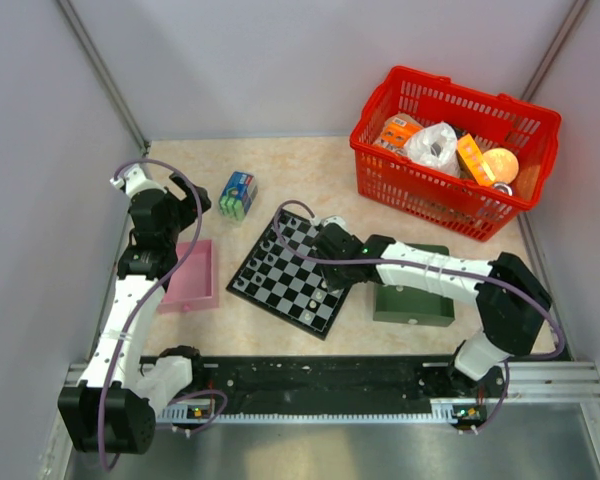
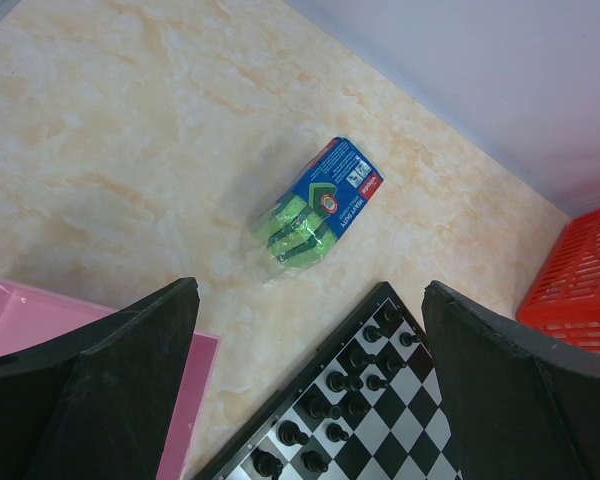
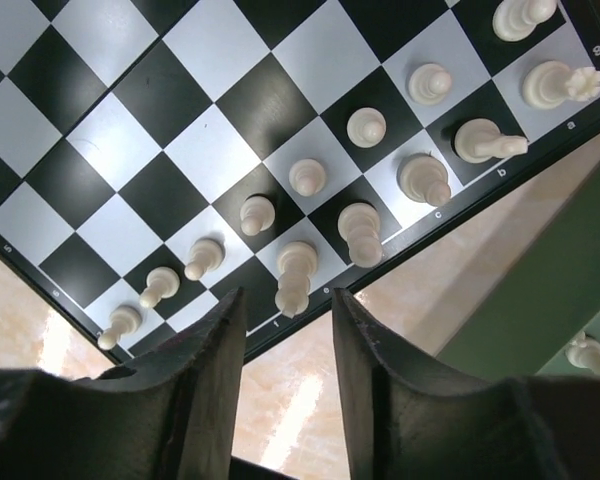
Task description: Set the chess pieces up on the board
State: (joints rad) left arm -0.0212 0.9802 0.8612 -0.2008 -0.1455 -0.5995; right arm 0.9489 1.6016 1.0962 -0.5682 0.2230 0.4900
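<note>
**Mia:** Where is the board?

**Sam:** The board lies flat in the middle of the surface. It is turned so 1 corner points at the arms. A pink tray is near it on the left. A green tray sits just beside it on the right.

**Mia:** And the pieces?

**Sam:** The white pieces stand in 2 rows along the edge next to the green tray. The small ones are in 1 row. The taller ones are in the row right at the edge. The dark pieces stand in 2 rows along the other side of the board. 1 more white piece shows by the green tray, but I cannot tell how it lies.

**Mia:** What is the right claw doing?

**Sam:** The right claw hangs over the white edge of the board. Its 2 fingers are a little apart. A tall white piece stands in the gap, with room on both sides. The fingers are not pinching it.

**Mia:** And the left claw?

**Sam:** The left claw is wide open. It hangs high over the far left of the surface, above the pink tray's edge. A pack of green sponges lies in front of it.

**Mia:** Anything else?

**Sam:** A red basket with packs inside stands at the far right.
</note>
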